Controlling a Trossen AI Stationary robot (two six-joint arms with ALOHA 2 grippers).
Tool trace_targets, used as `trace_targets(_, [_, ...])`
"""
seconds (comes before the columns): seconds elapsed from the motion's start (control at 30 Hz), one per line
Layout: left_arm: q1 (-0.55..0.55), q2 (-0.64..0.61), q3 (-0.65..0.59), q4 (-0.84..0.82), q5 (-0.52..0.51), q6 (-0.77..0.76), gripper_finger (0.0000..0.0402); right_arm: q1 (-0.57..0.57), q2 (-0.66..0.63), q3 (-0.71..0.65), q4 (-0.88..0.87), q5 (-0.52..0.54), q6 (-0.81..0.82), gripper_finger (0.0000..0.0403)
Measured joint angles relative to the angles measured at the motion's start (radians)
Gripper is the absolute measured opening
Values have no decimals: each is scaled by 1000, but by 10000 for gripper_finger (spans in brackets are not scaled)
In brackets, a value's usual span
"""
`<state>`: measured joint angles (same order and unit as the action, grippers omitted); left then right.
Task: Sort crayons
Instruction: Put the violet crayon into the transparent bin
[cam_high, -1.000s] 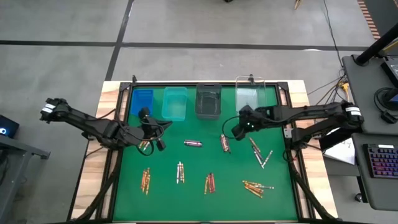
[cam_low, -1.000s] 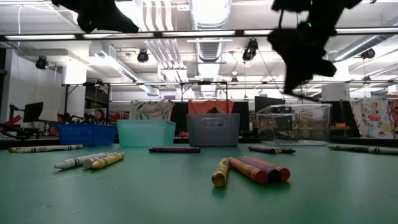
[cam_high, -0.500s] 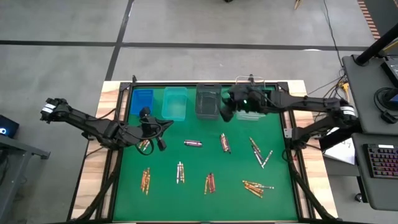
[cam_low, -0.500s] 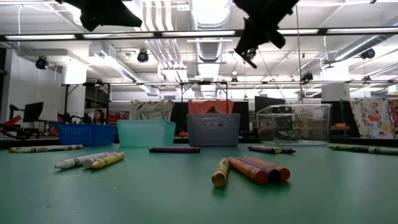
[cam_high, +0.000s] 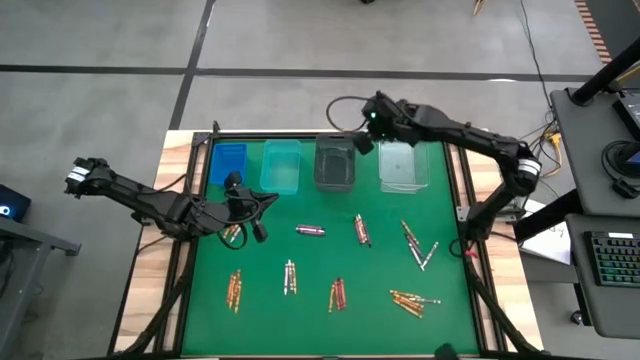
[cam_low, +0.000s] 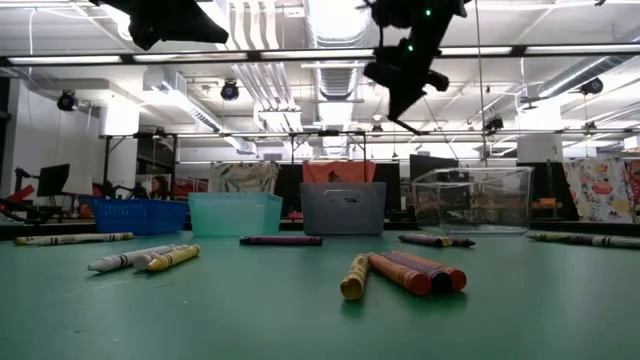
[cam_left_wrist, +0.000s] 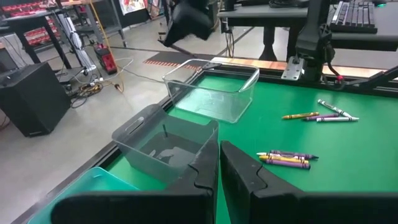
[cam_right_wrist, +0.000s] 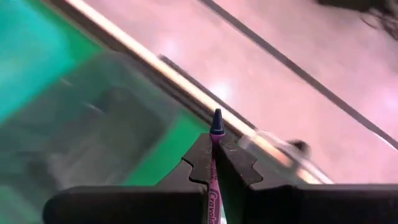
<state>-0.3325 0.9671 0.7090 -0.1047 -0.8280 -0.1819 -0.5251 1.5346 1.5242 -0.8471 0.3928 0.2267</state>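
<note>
Above the back edge of the green-topped desk (cam_high: 320, 290), the right end effector (cam_high: 366, 140) hangs high over the gap between the dark grey rectangular plastic bin (cam_high: 335, 163) and the clear rectangular plastic bin (cam_high: 397, 165). It is clenched on a thin purple crayon (cam_right_wrist: 215, 155), whose pointed tip stands out past the fingertips; the crayon's long axis runs along the fingers, pointing forward from the wrist. In the low view the same end effector (cam_low: 400, 75) sits well above the rims of the row of bins, slightly toward the grey one.

The coming move, as I judge it, turns on which bin lies directly beneath: the grey bin is just to one side and the clear bin to the other, so a small sideways shift decides where the crayon falls.

The left end effector (cam_high: 248, 215) waits with fingers pressed together and nothing between them, over the desk's left part, near a small group of gold-orange crayons (cam_high: 233, 235). The other loose crayons (cam_high: 337, 293) lie scattered on the desk's front half, well apart from the right arm.
</note>
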Motion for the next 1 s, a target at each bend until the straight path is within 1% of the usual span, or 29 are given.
trace_targets(0.2, [0, -5, 0, 0, 0, 13, 0, -107, 26, 8, -131, 3, 45, 9])
trace_targets(0.47, [1, -9, 0, -1, 0, 24, 0, -188, 77, -28, -255, 1, 77, 9])
trace_targets(0.63, [1, -9, 0, -3, 0, 24, 0, -202, 92, -118, -230, 0, 78, 9])
trace_targets(0.8, [1, -10, 0, -4, 0, 24, 0, -202, 92, -208, -154, 0, 81, 9])
trace_targets(1.0, [1, -10, 0, -4, 0, 24, 0, -202, 92, -271, -99, 0, 96, 9])
